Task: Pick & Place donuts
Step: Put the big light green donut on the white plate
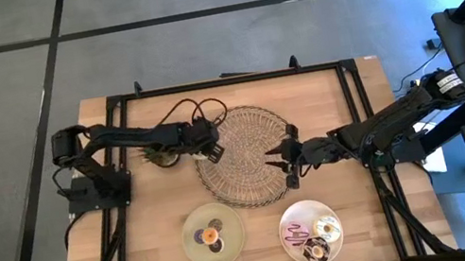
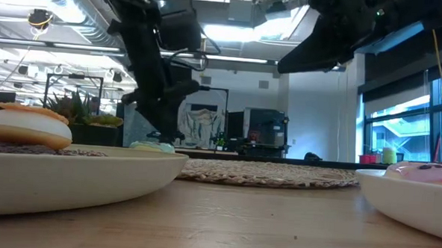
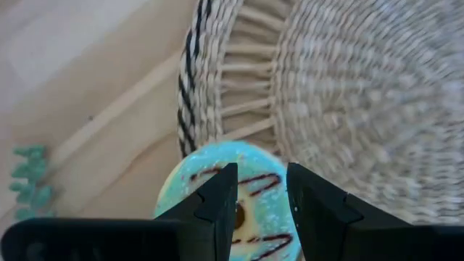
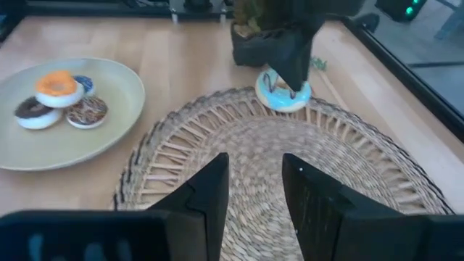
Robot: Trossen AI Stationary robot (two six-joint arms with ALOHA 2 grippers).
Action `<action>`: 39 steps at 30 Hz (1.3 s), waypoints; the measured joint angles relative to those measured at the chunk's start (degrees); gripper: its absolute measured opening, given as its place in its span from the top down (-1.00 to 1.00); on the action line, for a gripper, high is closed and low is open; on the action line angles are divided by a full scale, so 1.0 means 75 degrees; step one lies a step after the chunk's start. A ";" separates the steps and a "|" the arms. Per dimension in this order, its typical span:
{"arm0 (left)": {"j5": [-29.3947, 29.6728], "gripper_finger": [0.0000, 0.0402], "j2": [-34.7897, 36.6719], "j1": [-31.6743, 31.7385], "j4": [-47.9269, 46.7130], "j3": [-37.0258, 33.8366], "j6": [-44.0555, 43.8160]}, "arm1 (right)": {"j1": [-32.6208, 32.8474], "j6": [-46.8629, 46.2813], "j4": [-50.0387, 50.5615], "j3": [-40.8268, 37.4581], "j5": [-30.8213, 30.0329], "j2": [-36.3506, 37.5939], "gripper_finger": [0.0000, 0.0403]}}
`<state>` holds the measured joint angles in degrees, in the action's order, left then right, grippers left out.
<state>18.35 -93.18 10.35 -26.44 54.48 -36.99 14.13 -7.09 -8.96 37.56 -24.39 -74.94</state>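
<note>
- Wooden worktop [image 1: 147, 242], woven mat [image 1: 247, 157] at centre.
- Left pincer [image 3: 257, 210] at mat edge, fingers straddling turquoise donut [image 3: 264, 185]; grip state indeterminable.
- Right pincer [image 4: 254, 181] over mat, open, empty.

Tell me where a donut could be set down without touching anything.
The woven mat is bare in its middle, between the left pincer with the blue-iced donut at its rim and the right pincer. Both plates, green and white, are crowded.
</note>
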 joint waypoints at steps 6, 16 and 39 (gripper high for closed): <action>-0.0238 0.42 -0.0307 -0.0021 -0.0139 0.0003 -0.0325 | -0.0120 -0.0063 0.0193 0.0000 -0.0003 0.0000 0.35; -0.0504 0.42 -0.0727 -0.0023 -0.0019 0.0020 -0.0400 | -0.0119 -0.0105 0.0234 0.0000 -0.0001 0.0000 0.35; -0.0400 0.95 -0.0711 -0.0124 -0.0111 0.0339 0.0092 | -0.0119 -0.0220 0.0478 0.0000 0.0004 0.0000 0.35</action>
<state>15.35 -98.51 9.41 -27.27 57.02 -36.30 13.23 -8.74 -5.37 37.56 -24.36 -74.94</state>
